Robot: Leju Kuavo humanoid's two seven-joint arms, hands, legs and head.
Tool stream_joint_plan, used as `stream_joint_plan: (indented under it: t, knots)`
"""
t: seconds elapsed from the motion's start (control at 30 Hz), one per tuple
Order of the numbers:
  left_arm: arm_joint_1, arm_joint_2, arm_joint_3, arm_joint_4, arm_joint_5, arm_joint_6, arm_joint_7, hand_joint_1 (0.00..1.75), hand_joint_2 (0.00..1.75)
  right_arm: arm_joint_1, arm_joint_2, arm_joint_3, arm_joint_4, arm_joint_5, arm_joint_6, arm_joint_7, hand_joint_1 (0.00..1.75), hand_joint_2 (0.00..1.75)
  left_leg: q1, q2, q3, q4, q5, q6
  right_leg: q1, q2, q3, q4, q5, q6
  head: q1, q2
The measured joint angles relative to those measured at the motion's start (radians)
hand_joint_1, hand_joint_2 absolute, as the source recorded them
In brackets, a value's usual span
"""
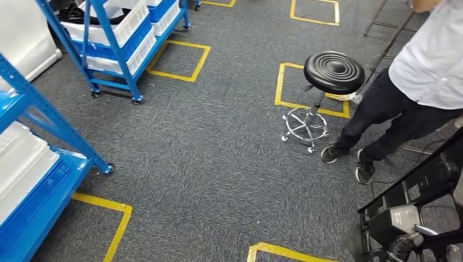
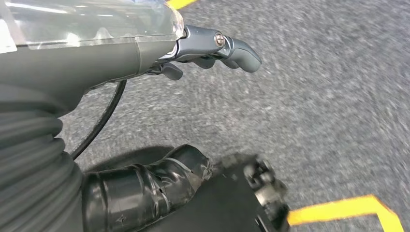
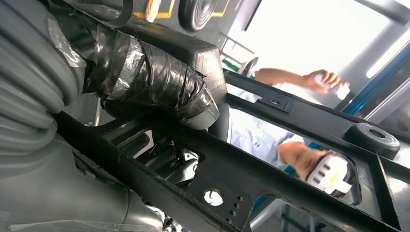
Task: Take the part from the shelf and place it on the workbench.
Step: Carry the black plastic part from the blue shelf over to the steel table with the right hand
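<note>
Okay, so start from the right robot hand (image 3: 150, 84): its tape-wrapped thumb is pressed down on the black metal frame part with cut-out openings (image 3: 270, 174), so that one's clamped on the part, which sits low on the robot's right in the head view. The left robot hand (image 2: 159, 58) hangs over the grey carpet (image 2: 314, 106), fingers apart, holding nothing. I'd say you're mid-carry, part already off the blue metal shelf rack (image 1: 33, 109). No table to see, so next you need to find it while steering round the black round stool (image 1: 334, 71) and the person in a white shirt (image 1: 426, 71).
</note>
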Motion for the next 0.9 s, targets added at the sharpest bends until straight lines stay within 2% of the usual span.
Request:
stream_joint_plan:
  t: [0.07,0.1,0.13,0.17,0.2,0.27,0.3,0.33,0.37,0.4,0.43,0.47,0.5,0.53,0.6,0.63,0.67,0.7,0.77,0.83,0.87,0.9]
  knots:
    - [-0.001,0.0,0.0,0.0,0.0,-0.001,-0.003,0.0,1.75,-0.003,0.0,0.0,0.0,0.004,0.0,0.0,1.75,1.75,-0.004,0.018,0.005,0.001,-0.004,-0.007,0.013,-0.04,0.056,-0.107,0.03,-0.013,0.0,0.0]
    - [-0.001,0.0,0.0,0.0,0.0,-0.001,-0.004,0.0,1.75,-0.004,0.0,0.0,0.001,0.006,0.0,0.0,1.75,1.75,-0.006,0.027,0.007,0.0,-0.006,-0.011,0.018,-0.049,0.064,-0.127,0.03,-0.018,0.0,0.0]
    - [-0.001,0.0,0.0,0.0,0.0,-0.001,-0.005,0.0,1.75,-0.003,0.0,0.0,0.001,0.008,0.0,0.0,1.75,1.75,-0.007,0.037,0.009,-0.001,-0.007,-0.015,0.022,-0.042,0.062,-0.129,0.031,-0.022,0.0,0.0]
    - [-0.003,-0.001,0.0,0.0,0.0,-0.002,-0.006,0.0,1.75,-0.003,0.0,0.0,0.001,0.01,0.0,0.0,1.75,1.75,-0.009,0.047,0.011,-0.003,-0.008,-0.02,0.019,-0.03,0.062,-0.133,0.034,-0.028,-0.001,0.0]
    - [-0.004,0.0,0.0,0.0,0.0,-0.002,-0.008,0.0,1.75,-0.001,0.0,0.0,0.001,0.011,0.0,0.0,1.75,1.75,-0.008,0.042,0.013,0.001,-0.014,-0.026,0.016,-0.019,0.064,-0.14,0.038,-0.032,-0.001,0.0]
    - [-0.006,0.0,0.0,0.0,0.0,-0.005,-0.012,0.0,1.75,-0.003,0.0,0.0,0.001,0.012,0.0,0.0,1.75,1.75,-0.006,-0.004,-0.008,0.054,-0.051,-0.035,0.007,0.002,0.068,-0.152,0.047,-0.045,-0.001,0.0]
    - [-0.005,0.0,0.0,0.0,0.001,-0.008,-0.014,0.0,1.75,-0.004,0.0,0.0,0.001,0.013,0.0,0.0,1.75,1.75,-0.003,-0.034,-0.032,0.108,-0.081,-0.038,0.005,0.011,0.068,-0.153,0.049,-0.048,-0.002,0.0]
    - [-0.004,0.0,0.0,0.0,0.002,-0.011,-0.017,0.0,1.75,-0.005,0.0,0.0,0.001,0.013,0.0,0.0,1.75,1.75,-0.002,-0.052,-0.063,0.172,-0.112,-0.039,0.005,0.022,0.066,-0.153,0.05,-0.051,-0.002,0.0]
    - [-0.002,0.001,0.001,0.0,0.002,-0.016,-0.021,0.0,1.75,-0.005,0.0,0.0,0.002,0.013,0.0,0.0,1.75,1.75,-0.001,-0.059,-0.091,0.23,-0.132,-0.041,0.005,0.035,0.066,-0.152,0.05,-0.051,-0.002,0.0]
    - [0.0,0.002,0.001,0.0,0.003,-0.022,-0.026,0.0,1.75,-0.005,0.0,0.0,0.003,0.014,0.0,0.0,1.75,1.75,0.0,-0.061,-0.107,0.259,-0.132,-0.042,0.005,0.049,0.065,-0.15,0.05,-0.051,-0.002,0.0]
    - [0.001,0.002,0.002,0.0,0.004,-0.028,-0.032,0.0,1.75,-0.005,0.0,0.0,0.005,0.014,0.0,0.0,1.75,1.75,0.001,-0.062,-0.107,0.255,-0.114,-0.044,0.004,0.064,0.065,-0.147,0.049,-0.051,-0.002,0.0]
    - [0.002,0.003,0.002,0.0,0.005,-0.034,-0.037,0.0,1.75,-0.005,0.0,0.0,0.007,0.014,0.0,0.0,1.75,1.75,0.003,-0.066,-0.092,0.217,-0.081,-0.044,0.003,0.078,0.065,-0.143,0.047,-0.049,-0.002,0.0]
    - [0.002,0.004,0.003,0.0,0.005,-0.039,-0.04,0.0,1.75,-0.005,0.0,0.0,0.008,0.015,0.0,0.0,1.75,1.75,0.006,-0.082,-0.068,0.155,-0.043,-0.045,0.002,0.09,0.064,-0.137,0.045,-0.045,-0.002,0.0]
    - [0.003,0.004,0.003,0.0,0.006,-0.043,-0.042,0.0,1.75,-0.006,0.0,0.0,0.01,0.015,0.0,0.0,1.75,1.75,0.009,-0.105,-0.043,0.096,-0.019,-0.045,0.003,0.102,0.059,-0.128,0.041,-0.04,-0.002,0.0]
    - [0.003,0.004,0.005,0.0,0.006,-0.049,-0.044,0.0,1.75,-0.008,0.0,0.0,0.011,0.015,0.0,0.0,1.75,1.75,0.012,-0.14,-0.018,0.032,-0.005,-0.04,0.002,0.124,0.046,-0.115,0.038,-0.029,-0.002,0.0]
    - [0.003,0.005,0.006,0.0,0.006,-0.053,-0.046,0.0,1.75,-0.009,0.0,0.0,0.012,0.016,0.0,0.0,1.75,1.75,0.009,-0.14,-0.016,0.028,-0.009,-0.035,0.001,0.134,0.04,-0.112,0.039,-0.022,-0.001,0.0]
    - [0.002,0.006,0.007,0.0,0.006,-0.056,-0.049,0.0,1.75,-0.008,0.0,0.0,0.012,0.016,0.0,0.0,1.75,1.75,0.008,-0.132,-0.016,0.027,-0.007,-0.028,-0.002,0.144,0.036,-0.114,0.042,-0.017,-0.001,0.0]
    - [0.001,0.006,0.007,0.0,0.006,-0.059,-0.052,0.0,1.75,-0.006,0.0,0.0,0.012,0.016,0.0,0.0,1.75,1.75,0.008,-0.12,-0.016,0.023,-0.004,-0.022,-0.004,0.144,0.034,-0.112,0.042,-0.012,-0.001,0.0]
    - [0.0,0.006,0.008,0.0,0.007,-0.066,-0.06,0.0,1.75,-0.006,0.0,0.0,0.012,0.016,0.0,0.0,1.75,1.75,0.01,-0.097,-0.014,0.015,0.002,-0.01,-0.002,0.106,0.017,-0.075,0.018,-0.003,0.0,0.0]
    - [0.002,0.006,0.008,0.0,0.009,-0.071,-0.065,0.0,1.75,-0.009,0.0,0.0,0.014,0.016,0.0,0.0,1.75,1.75,0.009,-0.071,-0.014,0.012,0.003,-0.003,-0.001,0.054,-0.033,0.031,-0.041,0.004,0.001,0.0]
    - [0.004,0.007,0.009,0.0,0.009,-0.073,-0.066,0.0,1.75,-0.009,0.0,0.0,0.015,0.016,0.0,0.0,1.75,1.75,0.007,-0.057,-0.014,0.012,0.002,-0.002,-0.002,0.042,-0.062,0.092,-0.068,0.007,0.001,0.0]
    - [0.006,0.008,0.009,0.0,0.009,-0.073,-0.066,0.0,1.75,-0.009,0.0,0.0,0.017,0.016,0.0,0.0,1.75,1.75,0.006,-0.043,-0.014,0.012,0.0,-0.001,-0.003,0.037,-0.083,0.135,-0.08,0.009,0.002,0.0]
